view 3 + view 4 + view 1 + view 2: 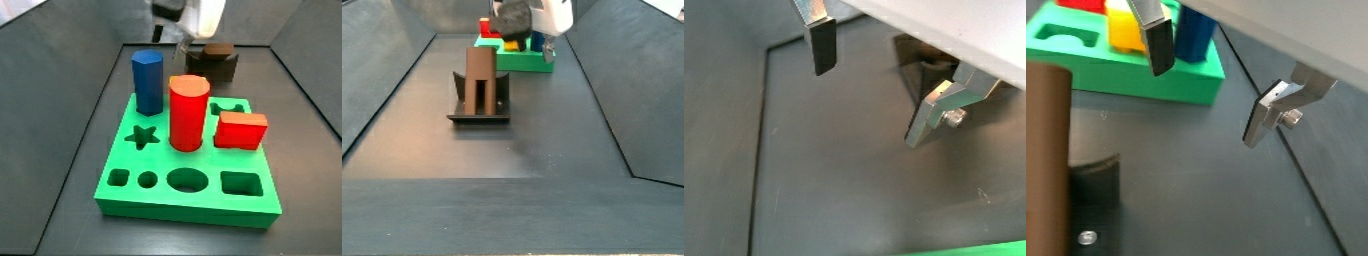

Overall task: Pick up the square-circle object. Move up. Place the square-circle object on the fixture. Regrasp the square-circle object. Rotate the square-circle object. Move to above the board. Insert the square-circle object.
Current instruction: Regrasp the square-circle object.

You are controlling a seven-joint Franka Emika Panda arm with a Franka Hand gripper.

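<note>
**Waiting on the fixture: the regrasp is next**

Judging from how things lie, we put the task near its midpoint. The square-circle object [478, 72] stands upright on the fixture [476, 110], well apart from the board [523, 60] at the far end of the floor. So the pick-up, the lift and the placing on the fixture look done. The regrasp, the rotation, the move to above the board and the insertion are not yet done.

The board [201, 190] already carries a blue prism [146, 82], a red cylinder [189, 112] and a red block [242, 130]. Several cut-outs along its near edge are free. We cannot tell from these pictures which hole is meant for the brown piece.

The claw [867, 105] hangs above the floor with its fingers [820, 50] spread wide. Nothing lies between them and they touch nothing; in one wrist view we see only dark floor in the gap. In a wrist view the brown piece [1046, 130] shows off to one side of the claw, with the fixture's base plate [1093, 195] beneath it. In a side view the claw sits high, nearer the board than the fixture.
</note>
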